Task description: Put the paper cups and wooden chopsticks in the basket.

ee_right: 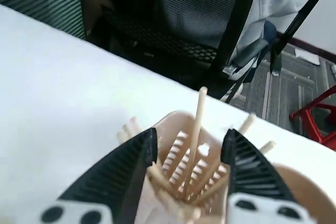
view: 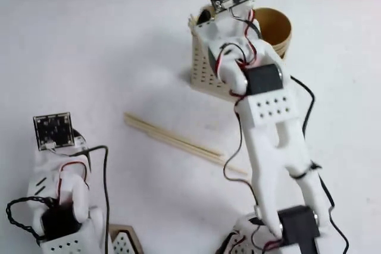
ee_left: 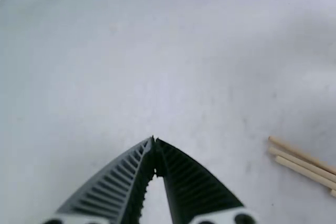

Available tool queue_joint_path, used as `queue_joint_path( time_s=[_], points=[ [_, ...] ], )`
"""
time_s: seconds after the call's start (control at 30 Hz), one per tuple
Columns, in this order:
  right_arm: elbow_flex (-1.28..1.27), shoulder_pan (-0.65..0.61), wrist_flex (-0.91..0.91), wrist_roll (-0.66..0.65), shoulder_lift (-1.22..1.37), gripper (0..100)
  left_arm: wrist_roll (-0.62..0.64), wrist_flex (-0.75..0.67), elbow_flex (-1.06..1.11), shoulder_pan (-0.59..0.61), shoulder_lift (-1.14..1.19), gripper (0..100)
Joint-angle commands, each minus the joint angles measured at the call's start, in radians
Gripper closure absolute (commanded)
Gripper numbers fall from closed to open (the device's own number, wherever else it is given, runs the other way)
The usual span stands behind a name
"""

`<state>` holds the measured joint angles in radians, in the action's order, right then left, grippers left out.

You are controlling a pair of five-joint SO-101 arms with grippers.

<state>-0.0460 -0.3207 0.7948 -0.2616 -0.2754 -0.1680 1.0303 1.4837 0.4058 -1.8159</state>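
Right pincer (ee_right: 190,132) gapes wide over the basket (view: 204,72), apparently the release step; left pincer (ee_left: 155,141) closed, empty; next, grasp the wooden chopsticks (view: 172,138) lying on the counter (view: 89,46).

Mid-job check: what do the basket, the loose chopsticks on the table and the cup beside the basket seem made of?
The basket looks like rigid plastic, cream and matte: regular punched holes in its wall. The chopsticks look like pale bare wood, unvarnished. The cup is probably paper, tan and dull with a thin rim, though that stays uncertain.

Office-like room: black mesh chair (ee_right: 205,3), grey carpet tiles (ee_right: 310,77) beyond white table (ee_right: 47,87).
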Motion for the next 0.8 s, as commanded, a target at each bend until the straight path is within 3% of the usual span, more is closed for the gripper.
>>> queue_joint_path(
  time_s=[0.0,0.17,0.33,0.6,0.77],
  points=[
    [0.051,-0.077,0.183,-0.071,-0.116,79.3,-0.014,-0.025,-0.003,0.008,-0.008,98],
    [0.037,-0.219,0.398,-0.215,-0.117,79.2,-0.014,-0.025,-0.003,0.008,-0.008,98],
    [0.006,-0.302,0.529,-0.235,-0.05,79.1,-0.014,-0.025,-0.003,0.008,-0.008,98],
    [-0.094,-0.371,0.544,-0.236,0.131,79.0,-0.014,-0.025,-0.003,0.008,-0.008,98],
    [-0.158,-0.433,0.518,-0.315,0.262,79.0,-0.014,-0.025,-0.003,0.008,-0.008,98]
  ],
)
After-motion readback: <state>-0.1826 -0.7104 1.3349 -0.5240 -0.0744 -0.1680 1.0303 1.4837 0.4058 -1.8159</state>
